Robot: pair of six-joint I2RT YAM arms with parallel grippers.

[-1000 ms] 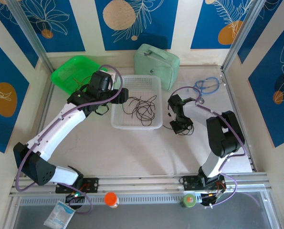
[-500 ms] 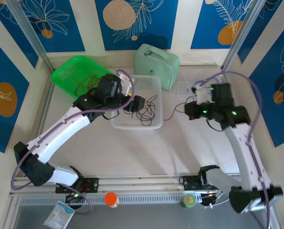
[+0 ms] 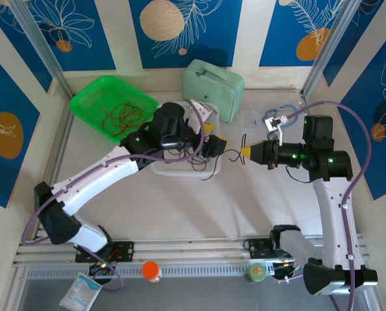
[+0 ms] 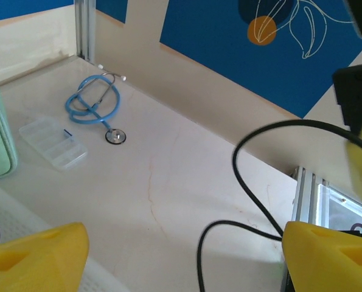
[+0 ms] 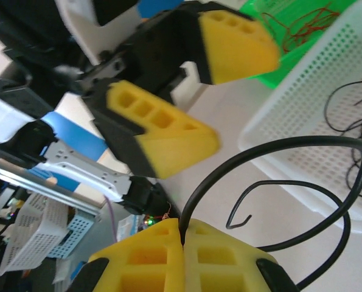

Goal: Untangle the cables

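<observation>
Now right gripper (image 5: pixel 184 243) pinches a light, springy-looking black wire (image 5: pixel 302 140) by its end; left gripper (image 4: pixel 184 258) gapes wide, so mid-loop seems the grab.

The left arm (image 3: pixel 92 178) and right arm (image 3: pixel 333 207) have white links between black joint housings dotted with small green lights (image 3: pixel 330 160). A thick purple cable (image 3: pixel 338 103) loops loosely beside each. Their fingers (image 5: pixel 162 131) are yellow blocks moulded with square cells, on black mounts.

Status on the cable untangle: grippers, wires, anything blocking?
Left gripper open, by the white basket. Right gripper shut on a black wire, looped toward the left fingers. Red wires in the green tray. No obstruction seen between grippers.
</observation>
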